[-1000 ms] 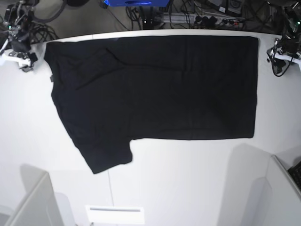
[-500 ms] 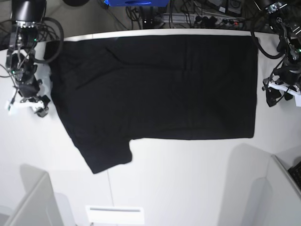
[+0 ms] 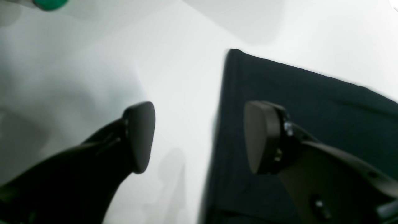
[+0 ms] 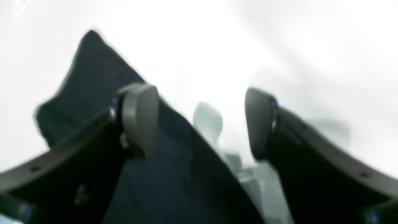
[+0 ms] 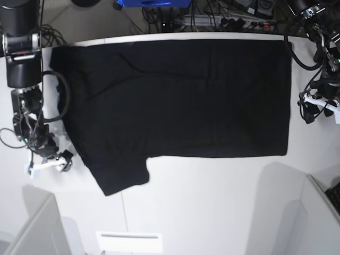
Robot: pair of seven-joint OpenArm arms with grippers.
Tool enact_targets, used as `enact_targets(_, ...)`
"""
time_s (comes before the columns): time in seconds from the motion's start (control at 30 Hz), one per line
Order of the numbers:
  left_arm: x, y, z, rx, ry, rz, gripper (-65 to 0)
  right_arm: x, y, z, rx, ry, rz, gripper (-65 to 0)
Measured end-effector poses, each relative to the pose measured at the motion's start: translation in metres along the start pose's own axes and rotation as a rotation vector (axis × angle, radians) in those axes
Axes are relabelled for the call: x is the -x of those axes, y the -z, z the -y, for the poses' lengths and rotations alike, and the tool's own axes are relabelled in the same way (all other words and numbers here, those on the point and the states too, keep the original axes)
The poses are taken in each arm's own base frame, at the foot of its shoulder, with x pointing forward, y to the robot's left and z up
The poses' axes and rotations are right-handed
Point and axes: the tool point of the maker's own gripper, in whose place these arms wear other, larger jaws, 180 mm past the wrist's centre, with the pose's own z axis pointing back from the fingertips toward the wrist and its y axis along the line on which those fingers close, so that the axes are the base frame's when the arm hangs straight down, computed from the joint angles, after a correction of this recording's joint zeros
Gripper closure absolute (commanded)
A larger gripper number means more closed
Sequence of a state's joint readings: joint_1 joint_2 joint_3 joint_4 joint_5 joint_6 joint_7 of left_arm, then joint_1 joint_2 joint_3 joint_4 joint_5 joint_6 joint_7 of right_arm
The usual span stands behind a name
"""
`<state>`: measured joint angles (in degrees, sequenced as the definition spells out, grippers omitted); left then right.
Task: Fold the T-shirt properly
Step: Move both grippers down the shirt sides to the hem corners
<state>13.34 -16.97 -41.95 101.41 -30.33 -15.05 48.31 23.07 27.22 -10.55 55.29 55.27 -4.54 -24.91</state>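
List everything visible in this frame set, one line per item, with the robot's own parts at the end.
Large black cloth T-shirt: one, black, spread flat across the table, plain side up, one sleeve pointing toward the near edge.
White table: one, white, under the shirt.
Cables and equipment: several, dark, beyond the far table edge.
Blue object: one, blue, behind the far edge, partly cut off.
Left tool: one, black, open, straddling the shirt's edge.
Right tool: one, black, open, over the shirt's edge near the sleeve.

Motion blur smears the T-shirt point(image 4: 174, 186) in the right wrist view; the frame's lower edge crops its cloth.
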Motion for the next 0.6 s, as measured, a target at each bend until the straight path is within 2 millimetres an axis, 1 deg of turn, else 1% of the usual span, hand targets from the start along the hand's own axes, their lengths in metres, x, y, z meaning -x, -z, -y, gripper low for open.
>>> enact_targets(0.03, 0.001, 0.000, -0.002, -0.010, 0.008, -0.005, -43.4, -0.002, 0.003, -0.005, -0.021, -0.014, -0.005, -41.7)
enact_targets(0.13, 0.005, 0.000, -0.004, -0.028, 0.023, -0.017, -43.4, -0.002, 0.014, -0.010, -0.031, -0.025, -0.031, -41.9)
enact_targets(0.3, 0.004, -0.001, -0.007, -0.039, 0.027, -0.016, -43.4, 0.008, 0.028, -0.014, -0.051, -0.088, -0.101, -41.9)
enact_targets(0.37, 0.005, -0.001, -0.008, -0.040, 0.027, -0.017, -43.4, 0.009, 0.034, -0.022, -0.062, -0.110, -0.117, -41.9)
enact_targets(0.5, 0.005, -0.001, -0.008, -0.039, 0.027, -0.018, -43.4, 0.018, 0.044, -0.039, -0.073, -0.147, -0.163, -42.0)
enact_targets(0.6, 0.004, -0.001, -0.007, -0.039, 0.027, -0.016, -43.4, 0.024, 0.048, -0.043, -0.069, -0.191, -0.165, -42.0)
